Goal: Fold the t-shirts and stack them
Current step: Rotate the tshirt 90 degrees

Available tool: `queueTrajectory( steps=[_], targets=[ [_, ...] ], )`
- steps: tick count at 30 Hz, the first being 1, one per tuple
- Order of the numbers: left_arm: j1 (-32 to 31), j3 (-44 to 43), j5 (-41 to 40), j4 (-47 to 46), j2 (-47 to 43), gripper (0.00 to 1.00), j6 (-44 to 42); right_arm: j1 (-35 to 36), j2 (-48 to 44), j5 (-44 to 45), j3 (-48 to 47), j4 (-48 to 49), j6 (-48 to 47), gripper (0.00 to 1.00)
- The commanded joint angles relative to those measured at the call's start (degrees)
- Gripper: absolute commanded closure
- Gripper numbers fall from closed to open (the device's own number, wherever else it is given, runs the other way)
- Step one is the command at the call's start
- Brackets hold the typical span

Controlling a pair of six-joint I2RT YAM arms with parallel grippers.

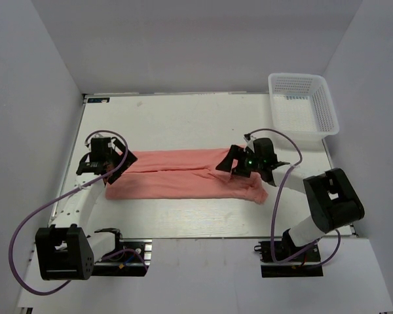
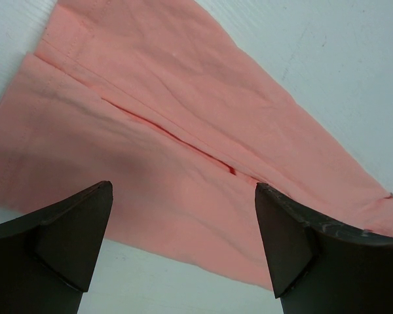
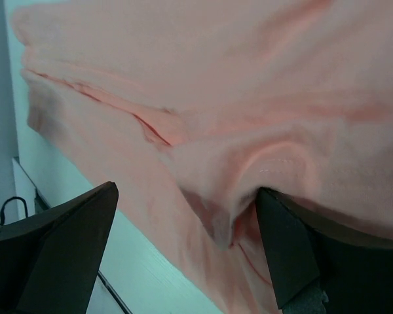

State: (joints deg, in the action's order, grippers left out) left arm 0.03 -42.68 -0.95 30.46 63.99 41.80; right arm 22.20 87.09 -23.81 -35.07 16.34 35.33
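Left jaws, lowest in the left wrist view, stand fully open, dark fingers [image 2: 72, 242] far apart, and hold nothing; beyond them lies the salmon-pink t-shirt [image 2: 183, 131]. Right jaws are also wide open and grip nothing; one of the fingers [image 3: 301, 255] is just beside a bunched fold, but I cannot tell if it touches. In the top view the t-shirt is a long folded band across the middle of the counter [image 1: 183, 118], with a white basket [image 1: 301, 108] at the upper right.

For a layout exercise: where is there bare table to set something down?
Free: table strip between t-shirt and back wall, left of basket; also strip nearer than the t-shirt. Crowded: the middle, under left gripper and right gripper.
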Motion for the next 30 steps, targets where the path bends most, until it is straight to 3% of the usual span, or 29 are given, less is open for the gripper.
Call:
queueTrajectory(
  steps=[1,8,11,14,19,24,30],
  targets=[
    [-0.03,0.31,-0.63,0.04,-2.19,0.0,-0.49,1.27,0.45,0.25,-7.2,6.87,1.58,0.1],
    [-0.03,0.84,-0.63,0.04,-2.2,0.0,0.03,2.76,8.69,2.46,-18.25,6.25,0.79,0.1],
    [-0.03,0.31,-1.16,1.18,-2.2,0.0,0.03,3.38,16.07,3.33,-27.67,-2.34,-0.79,0.1],
    [-0.03,-0.21,-1.69,1.18,-2.2,0.0,0.03,3.73,13.05,6.83,-30.15,-8.24,-4.21,0.1],
    [-0.03,-0.21,0.68,-1.45,-0.36,0.0,0.03,4.08,-0.48,17.48,-24.54,-20.43,-11.59,0.1],
    [-0.03,-2.49,6.04,-7.16,9.02,0.0,-1.37,4.08,-13.67,22.84,-13.64,-29.34,-11.78,0.1],
    [-1.09,-8.73,4.82,-7.88,22.92,0.0,-1.99,4.17,-19.41,15.03,-1.24,-25.75,-5.54,0.1]
  ],
)
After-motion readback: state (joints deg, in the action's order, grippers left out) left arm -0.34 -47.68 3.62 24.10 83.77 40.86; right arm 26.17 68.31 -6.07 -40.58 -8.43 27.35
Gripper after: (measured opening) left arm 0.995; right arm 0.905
